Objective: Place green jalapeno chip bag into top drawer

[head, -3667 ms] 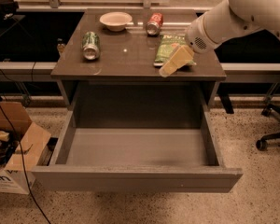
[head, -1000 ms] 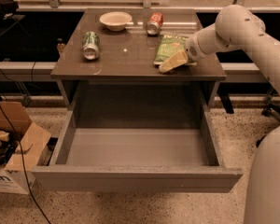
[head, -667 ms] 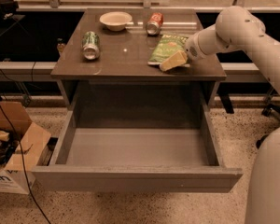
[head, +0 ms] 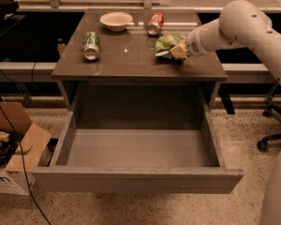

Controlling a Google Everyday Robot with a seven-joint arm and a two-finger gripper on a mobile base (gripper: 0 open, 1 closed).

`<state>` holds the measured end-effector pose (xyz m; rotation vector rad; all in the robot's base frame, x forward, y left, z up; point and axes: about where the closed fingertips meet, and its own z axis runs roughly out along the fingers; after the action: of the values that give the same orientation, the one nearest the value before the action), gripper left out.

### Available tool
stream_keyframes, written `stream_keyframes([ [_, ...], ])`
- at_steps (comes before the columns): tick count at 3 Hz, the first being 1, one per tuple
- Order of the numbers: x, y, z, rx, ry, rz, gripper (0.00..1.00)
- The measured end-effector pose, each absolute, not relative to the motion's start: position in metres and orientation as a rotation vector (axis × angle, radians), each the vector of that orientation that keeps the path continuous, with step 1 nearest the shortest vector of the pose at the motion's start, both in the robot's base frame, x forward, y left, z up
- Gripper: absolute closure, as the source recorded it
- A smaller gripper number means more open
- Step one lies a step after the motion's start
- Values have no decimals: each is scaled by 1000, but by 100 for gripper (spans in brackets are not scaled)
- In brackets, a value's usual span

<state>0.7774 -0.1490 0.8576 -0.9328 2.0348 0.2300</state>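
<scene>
The green jalapeno chip bag (head: 165,43) is bunched up on the right part of the table top (head: 131,60), just in front of the red can. My gripper (head: 179,51) reaches in from the right and is closing on the bag's right end, low over the table. The top drawer (head: 136,180) is pulled wide open below the table's front edge, and its grey floor is bare.
A green soda can (head: 91,45) lies on its side at the table's left. A white bowl (head: 116,20) and a red can (head: 155,24) sit at the back. A cardboard box (head: 11,161) and cables are on the floor at left, and a chair base (head: 271,139) at right.
My gripper has closed in on the bag. The bag has gone from lying flat to bunched up and has shifted slightly left and back. The drawer and cans have not moved.
</scene>
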Motion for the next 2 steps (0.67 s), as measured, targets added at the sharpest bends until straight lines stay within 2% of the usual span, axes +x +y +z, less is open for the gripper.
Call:
stream_keyframes([
  [1,767,-141,874,-949,1998,229,96],
  [2,750,-134,890,-969,1962,243,100],
])
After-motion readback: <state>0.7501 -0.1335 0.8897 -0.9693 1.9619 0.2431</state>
